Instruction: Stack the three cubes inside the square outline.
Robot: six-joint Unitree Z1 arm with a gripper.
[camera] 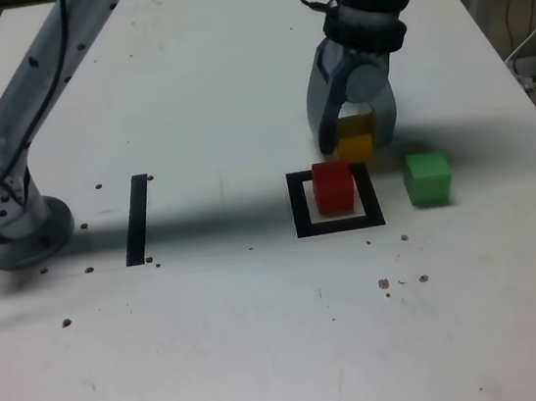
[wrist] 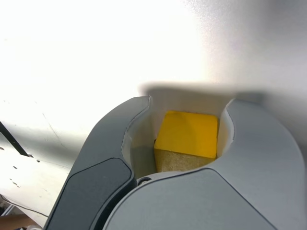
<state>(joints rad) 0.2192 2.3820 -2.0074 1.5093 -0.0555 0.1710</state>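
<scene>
Yellow Cube Gripped, Red Close By

The claw [wrist: 191, 101] looks clamped on the yellow cube [wrist: 188, 133], behind the square outline [camera: 301, 208] — a low sideways carry could knock the red cube [camera: 334, 188] inside it; a skewed grip could spoil stacking.

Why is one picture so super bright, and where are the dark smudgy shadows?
Wrist view: strong glare turns much of the table plain white, and a soft dark shadow spreads just beyond the jaws' tips. Exterior view: the light is softer, with a long blurry shadow across the table by the arm's base and another near the green cube.
</scene>
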